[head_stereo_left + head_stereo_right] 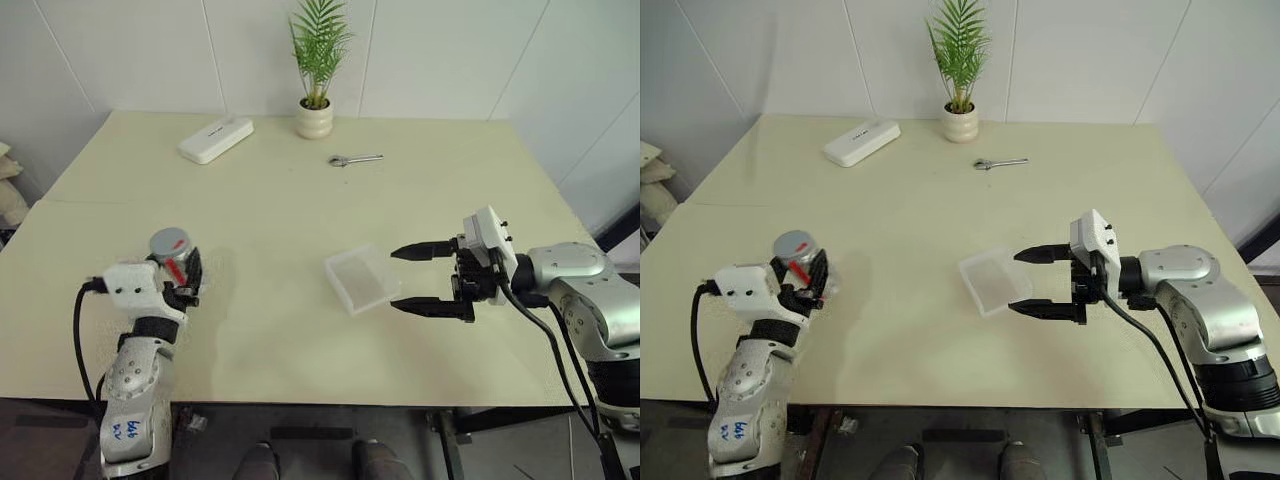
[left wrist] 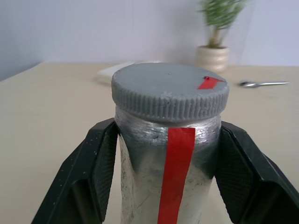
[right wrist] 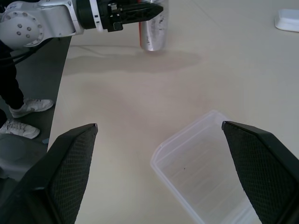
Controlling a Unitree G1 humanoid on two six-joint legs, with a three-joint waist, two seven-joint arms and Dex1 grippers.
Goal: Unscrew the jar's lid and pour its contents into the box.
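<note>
Both end effectors are staged for unscrewing: the left end effector (image 1: 187,283) clamps the jar (image 2: 166,172) below its lid (image 2: 170,91), leaving the cap free, while the right end effector (image 1: 415,279) stands spread wide beside the box (image 1: 361,279) on the worktop (image 1: 270,200).

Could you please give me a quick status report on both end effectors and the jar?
Left end effector shut on jar, lid on. Right end effector open, empty, at the box. Nothing between jar and box.
</note>
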